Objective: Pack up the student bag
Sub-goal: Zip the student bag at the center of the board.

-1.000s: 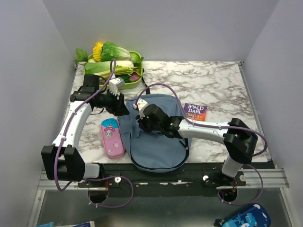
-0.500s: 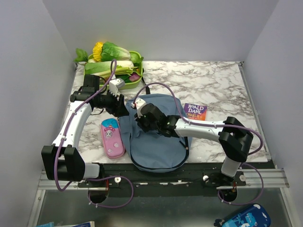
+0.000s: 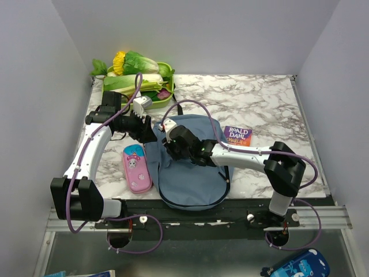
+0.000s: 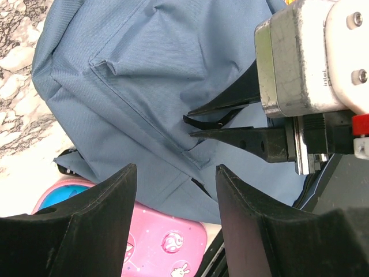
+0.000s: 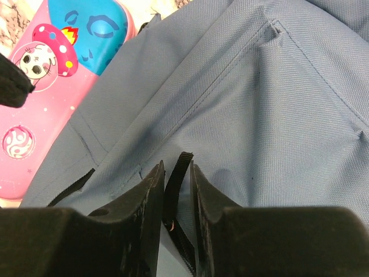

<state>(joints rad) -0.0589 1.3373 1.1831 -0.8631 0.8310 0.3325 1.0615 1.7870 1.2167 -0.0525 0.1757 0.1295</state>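
Student bag: large, soft, rounded, dusty-blue woven fabric with stitched seam lines and a flat front pocket panel. It is laid flat at the near middle of the bench, its lower end over the dark near edge. A black strap is seen at its far end.

Right tool: set down on the bag's upper left part. Its black jaws are only narrowly parted, with a thin black ribbon pull tab standing between them. Whether the tab is actually clamped cannot be told.

Left tool: held just above the bag's far left edge, its dark wedge-shaped jaws wide apart with nothing between them.

Pencil case: hard, glossy, pink, oblong with rounded ends, with a cartoon print and a blue patch. It is laid just beside the bag's left side, touching or nearly so.

Book: a flat orange and purple paperback, partly tucked under the bag's right edge.

Green tray: at the far left corner, piled with plastic-looking leafy vegetables and a yellow flower, only a small gap from the bag.

The bench top is white marble-patterned with grey veins.
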